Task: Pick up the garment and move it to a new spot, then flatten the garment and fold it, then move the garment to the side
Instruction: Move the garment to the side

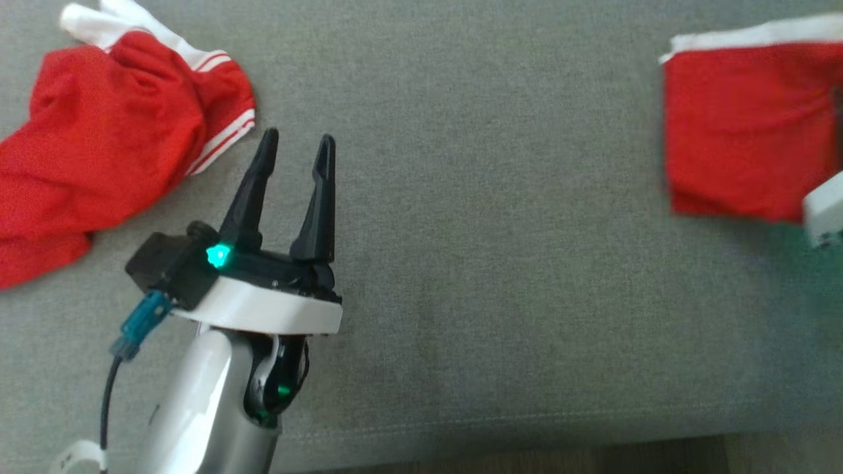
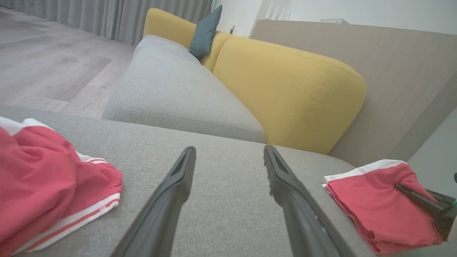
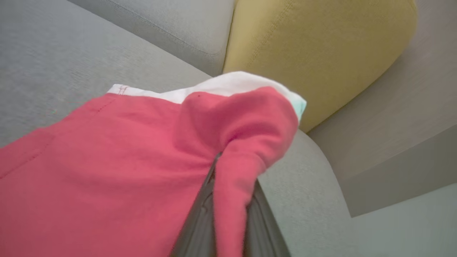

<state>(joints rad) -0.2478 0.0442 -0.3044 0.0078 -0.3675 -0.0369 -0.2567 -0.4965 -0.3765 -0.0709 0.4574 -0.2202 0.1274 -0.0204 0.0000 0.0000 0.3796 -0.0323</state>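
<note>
Judged step: last one, shifting the folded garment (image 1: 744, 131) aside. Lying at the right end of the grey cushion (image 1: 494, 263), white band on the far side. Pinched in the right gripper (image 3: 234, 178), closed tight on a raised ridge of red cloth.

Needed next: a low, even carry so the fold holds.

Left gripper (image 1: 298, 138): spread wide, empty, hovering mid-cushion, fingers pointing away, near a crumpled red garment (image 1: 99, 151).

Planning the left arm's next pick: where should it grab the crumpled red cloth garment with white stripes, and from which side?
Probably the white-striped hem of the crumpled red garment, the edge nearest the open left gripper. Come low from the bare grey cushion side: that hem lies thin and exposed, while the rest bunches in thick folds.
</note>
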